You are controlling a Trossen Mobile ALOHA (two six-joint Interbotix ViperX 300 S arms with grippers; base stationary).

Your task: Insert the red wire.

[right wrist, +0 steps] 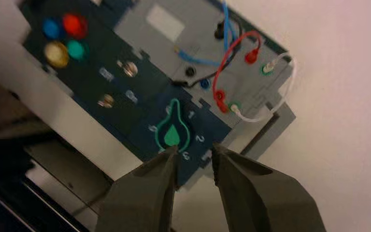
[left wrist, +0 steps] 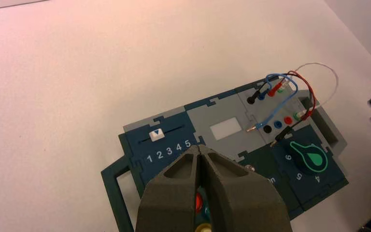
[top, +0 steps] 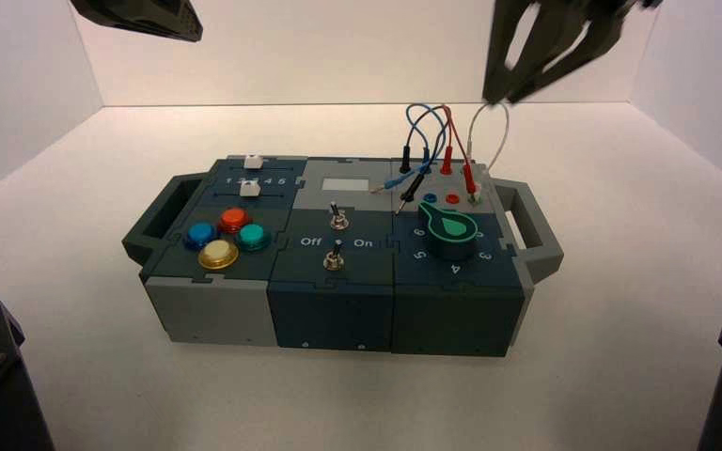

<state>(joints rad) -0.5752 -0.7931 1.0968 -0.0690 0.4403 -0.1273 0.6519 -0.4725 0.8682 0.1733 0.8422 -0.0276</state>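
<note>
Right hand [right wrist: 196, 149], released, above box [top: 338, 301], red wire [right wrist: 230, 50] in rear socket [top: 446, 172] (other plug [right wrist: 222, 105] outside), clenched left hand [left wrist: 199, 146] over left side

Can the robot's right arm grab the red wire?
Probably yes: the right gripper hangs open above the box, nothing covering the red wire, though the white wire's plug crowds its front end.

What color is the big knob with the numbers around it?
Dark with green markings, clearest in the left wrist view.

4 buttons [top: 234, 220], 2 sliders [top: 250, 189], 2 switches [top: 338, 222], 1 knob [top: 451, 230], 4 wires [right wrist: 215, 79], 2 handles [top: 551, 246].
</note>
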